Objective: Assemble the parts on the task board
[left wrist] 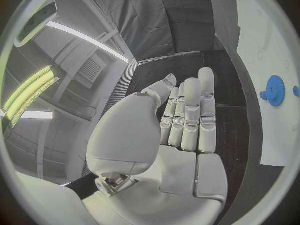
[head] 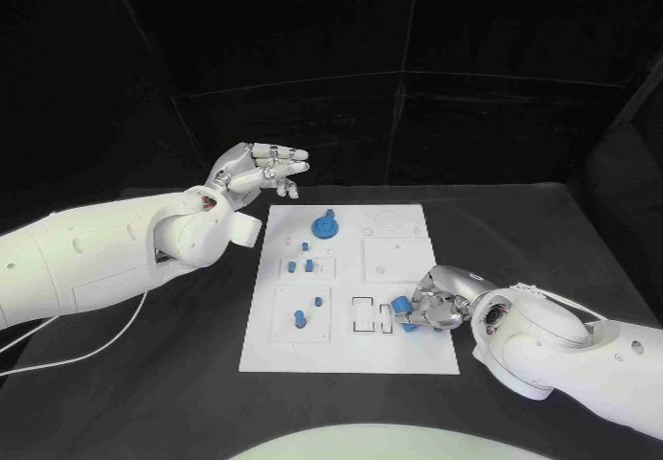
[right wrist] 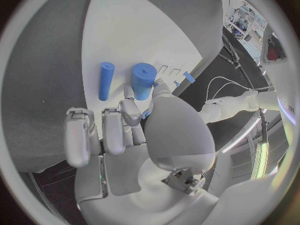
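Head view: we find the right hand (head: 431, 309) grasping a blue part (head: 398, 305) at the task board (head: 346, 356) near edge | left wrist view: left hand (left wrist: 181, 120) released, off-board, blue gear (left wrist: 274, 90) untouched | right wrist view: blue cylinder (right wrist: 144, 81) pinched, blue peg (right wrist: 105, 80) beside; tilted insertion could jam.

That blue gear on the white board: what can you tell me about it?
The blue gear is a round toothed wheel with a small knob beside it, looking like plastic. It sits flat near the far edge of the task board, towards the left hand, which hovers apart from it. Nothing touches it but the board.
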`<state>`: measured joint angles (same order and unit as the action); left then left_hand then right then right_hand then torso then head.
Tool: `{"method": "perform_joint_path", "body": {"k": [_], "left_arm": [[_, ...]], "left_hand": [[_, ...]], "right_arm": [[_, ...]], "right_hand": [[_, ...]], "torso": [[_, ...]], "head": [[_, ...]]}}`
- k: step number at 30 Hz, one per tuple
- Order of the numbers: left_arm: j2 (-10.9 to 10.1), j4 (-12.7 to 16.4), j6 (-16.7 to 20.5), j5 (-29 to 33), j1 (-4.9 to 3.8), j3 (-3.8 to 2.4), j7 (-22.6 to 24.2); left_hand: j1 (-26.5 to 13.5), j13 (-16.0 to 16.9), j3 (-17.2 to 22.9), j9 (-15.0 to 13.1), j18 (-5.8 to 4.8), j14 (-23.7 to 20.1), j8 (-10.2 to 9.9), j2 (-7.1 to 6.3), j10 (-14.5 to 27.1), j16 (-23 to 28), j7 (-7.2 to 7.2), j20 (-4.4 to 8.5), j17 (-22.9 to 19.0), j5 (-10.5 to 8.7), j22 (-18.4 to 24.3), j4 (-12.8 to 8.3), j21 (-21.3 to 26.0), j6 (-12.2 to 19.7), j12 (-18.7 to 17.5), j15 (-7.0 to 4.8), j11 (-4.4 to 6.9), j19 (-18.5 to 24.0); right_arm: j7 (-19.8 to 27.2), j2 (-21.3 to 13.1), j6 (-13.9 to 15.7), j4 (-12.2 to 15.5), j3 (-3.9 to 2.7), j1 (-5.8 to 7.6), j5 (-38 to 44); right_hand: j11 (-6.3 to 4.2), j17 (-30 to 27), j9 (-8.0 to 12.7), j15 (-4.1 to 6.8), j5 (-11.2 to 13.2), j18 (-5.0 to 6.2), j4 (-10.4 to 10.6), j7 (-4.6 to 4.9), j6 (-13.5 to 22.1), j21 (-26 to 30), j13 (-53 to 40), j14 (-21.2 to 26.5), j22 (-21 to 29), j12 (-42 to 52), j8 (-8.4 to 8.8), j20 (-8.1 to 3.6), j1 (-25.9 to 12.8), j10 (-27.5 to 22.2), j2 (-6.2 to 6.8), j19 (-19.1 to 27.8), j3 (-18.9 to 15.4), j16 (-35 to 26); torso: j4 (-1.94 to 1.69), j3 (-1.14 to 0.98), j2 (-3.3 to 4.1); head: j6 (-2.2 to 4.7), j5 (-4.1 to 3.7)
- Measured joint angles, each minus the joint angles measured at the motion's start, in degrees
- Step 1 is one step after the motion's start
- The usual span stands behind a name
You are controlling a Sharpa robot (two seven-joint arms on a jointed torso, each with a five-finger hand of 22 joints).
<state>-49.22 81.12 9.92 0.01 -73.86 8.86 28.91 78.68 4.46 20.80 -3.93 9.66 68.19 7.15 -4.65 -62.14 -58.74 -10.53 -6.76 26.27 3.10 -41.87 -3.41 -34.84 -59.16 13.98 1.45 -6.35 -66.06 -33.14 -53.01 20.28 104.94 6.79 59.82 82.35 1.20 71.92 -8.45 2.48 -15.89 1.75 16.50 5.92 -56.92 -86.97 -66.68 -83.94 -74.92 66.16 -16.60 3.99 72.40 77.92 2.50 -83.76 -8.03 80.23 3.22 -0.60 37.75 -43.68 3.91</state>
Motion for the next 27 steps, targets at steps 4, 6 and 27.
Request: {"method": "perform_joint_path", "body": {"k": [4, 6, 27], "left_arm": [[0.0, 0.0, 0.0, 0.0, 0.0, 0.0, 0.0], [0.0, 0.0, 0.0, 0.0, 0.0, 0.0, 0.0], [0.1, -0.1, -0.1, 0.0, 0.0, 0.01, 0.0]], "left_hand": [[0.0, 0.0, 0.0, 0.0, 0.0, 0.0, 0.0, 0.0, 0.0, 0.0, 0.0, 0.0, 0.0, 0.0, 0.0, 0.0, 0.0, 0.0, 0.0, 0.0, 0.0, 0.0], [0.0, 0.0, 0.0, 0.0, 0.0, 0.0, 0.0, 0.0, 0.0, 0.0, 0.0, 0.0, 0.0, 0.0, 0.0, 0.0, 0.0, 0.0, 0.0, 0.0, 0.0, 0.0], [0.0, 0.0, 0.0, 0.0, 0.0, 0.0, 0.0, 0.0, 0.0, 0.0, 0.0, 0.0, 0.0, 0.0, 0.0, 0.0, 0.0, 0.0, 0.0, 0.0, 0.0, 0.0]], "right_arm": [[0.0, -0.4, 1.4, 0.4, 0.22, -0.28, -0.2], [0.0, -0.7, 2.2, 0.7, 0.28, -0.4, -0.3], [2.1, -1.5, 11.6, 5.6, 0.35, -0.51, -4.2]], "right_hand": [[-0.39, 0.3, -0.5, 0.0, -2.2, 0.0, -0.1, -0.49, -1.3, -0.4, -0.9, 0.0, 0.0, 0.6, -0.67, -0.13, 1.1, 0.4, -1.08, -0.1, -0.2, 0.2], [-0.51, 0.6, -0.6, 0.15, -2.9, 0.0, -0.1, -0.6, -1.4, -0.4, -1.3, -0.1, 0.0, 0.8, -0.72, -0.21, 1.7, 0.5, -1.67, -0.2, -0.3, 0.2], [-0.8, 0.9, -1.8, 0.62, -7.6, 0.0, -0.3, -1.08, -3.0, -0.7, -0.9, -0.2, 0.0, -0.6, -1.14, -0.62, 2.8, 1.2, -2.14, -0.2, -1.3, 0.8]], "torso": [[0.08, 0.0, -0.05], [0.09, 0.0, -0.08], [0.01, 0.07, -0.05]], "head": [[0.04, 0.05], [0.04, 0.06], [0.43, 0.1]]}}
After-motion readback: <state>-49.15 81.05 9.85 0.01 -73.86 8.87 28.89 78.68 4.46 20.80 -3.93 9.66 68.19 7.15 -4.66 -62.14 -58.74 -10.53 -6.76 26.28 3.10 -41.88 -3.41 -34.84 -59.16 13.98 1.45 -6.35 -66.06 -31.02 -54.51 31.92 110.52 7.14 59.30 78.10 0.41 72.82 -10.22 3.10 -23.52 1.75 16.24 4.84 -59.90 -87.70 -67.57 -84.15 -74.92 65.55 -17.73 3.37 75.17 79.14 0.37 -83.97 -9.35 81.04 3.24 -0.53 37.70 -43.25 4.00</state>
